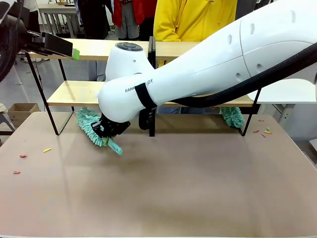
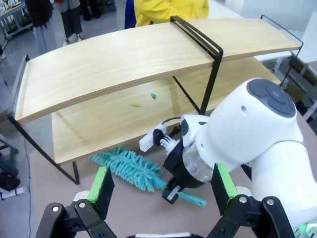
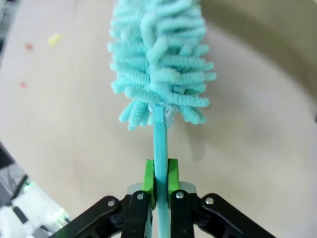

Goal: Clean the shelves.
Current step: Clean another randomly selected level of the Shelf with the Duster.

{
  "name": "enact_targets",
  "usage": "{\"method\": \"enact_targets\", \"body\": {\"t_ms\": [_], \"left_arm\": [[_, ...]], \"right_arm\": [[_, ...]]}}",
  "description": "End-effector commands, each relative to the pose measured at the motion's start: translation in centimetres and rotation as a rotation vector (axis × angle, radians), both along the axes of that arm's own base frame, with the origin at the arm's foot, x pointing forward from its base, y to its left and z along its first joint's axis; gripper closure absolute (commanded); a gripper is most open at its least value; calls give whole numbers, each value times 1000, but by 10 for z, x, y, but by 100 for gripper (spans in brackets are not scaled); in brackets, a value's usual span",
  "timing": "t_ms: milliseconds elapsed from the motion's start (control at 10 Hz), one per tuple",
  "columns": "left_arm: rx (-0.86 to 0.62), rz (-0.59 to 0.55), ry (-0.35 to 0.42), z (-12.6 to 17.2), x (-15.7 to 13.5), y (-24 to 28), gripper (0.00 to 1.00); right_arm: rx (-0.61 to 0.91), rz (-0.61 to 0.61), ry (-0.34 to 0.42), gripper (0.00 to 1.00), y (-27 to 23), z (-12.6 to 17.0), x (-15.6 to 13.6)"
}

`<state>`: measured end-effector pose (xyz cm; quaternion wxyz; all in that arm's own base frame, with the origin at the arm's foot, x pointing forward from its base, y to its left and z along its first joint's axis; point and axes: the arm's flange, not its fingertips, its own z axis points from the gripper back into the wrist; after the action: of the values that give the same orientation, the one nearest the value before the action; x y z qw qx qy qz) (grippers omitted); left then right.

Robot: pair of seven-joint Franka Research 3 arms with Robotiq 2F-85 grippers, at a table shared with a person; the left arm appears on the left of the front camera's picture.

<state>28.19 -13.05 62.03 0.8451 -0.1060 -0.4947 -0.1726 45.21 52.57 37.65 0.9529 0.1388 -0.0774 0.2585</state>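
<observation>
The shelves [image 1: 94, 48] are two light-wood boards in a black frame at the table's far side, and the upper board [image 2: 124, 59] and lower board both appear in the left wrist view. My right gripper [image 1: 110, 131] is shut on the thin handle of a teal fluffy duster [image 1: 88, 120], low over the table in front of the lower board's left half. The pads [image 3: 148, 176] pinch the handle, and the duster head [image 3: 158, 59] points away. My left gripper [image 2: 162, 184] hangs open above the shelves' left end [image 1: 62, 47], looking down on the duster [image 2: 130, 168].
Small teal and yellow scraps [image 2: 154, 95] lie on the lower board. Red and yellow bits [image 1: 22, 156] dot the table's left, and more scraps [image 1: 262, 132] lie at the right. A second teal duster [image 1: 232, 116] sits under the shelves' right end. A person in yellow [image 1: 193, 20] stands behind.
</observation>
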Motion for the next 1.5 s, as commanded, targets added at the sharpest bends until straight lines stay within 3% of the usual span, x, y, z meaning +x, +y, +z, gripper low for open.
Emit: {"method": "enact_targets", "body": {"t_ms": [0,200,500,600,800,1000,1200,1400], "left_arm": [[-1,3,-4,1,0,0,0],[-1,3,-4,1,0,0,0],[-1,3,-4,1,0,0,0],[-1,3,-4,1,0,0,0],[-1,3,-4,1,0,0,0],[-1,3,-4,1,0,0,0],[-1,3,-4,1,0,0,0],[-1,3,-4,1,0,0,0]], "right_arm": [[-39,179,36,88,-10,13,8],[-99,358,59,88,-28,19,-4],[43,559,81,88,-69,41,-29],[124,573,73,88,-83,47,-32],[148,515,44,88,-108,53,-33],[207,539,10,88,-150,66,-42],[232,594,-1,88,-199,74,-71],[134,580,24,88,-258,77,-127]]}}
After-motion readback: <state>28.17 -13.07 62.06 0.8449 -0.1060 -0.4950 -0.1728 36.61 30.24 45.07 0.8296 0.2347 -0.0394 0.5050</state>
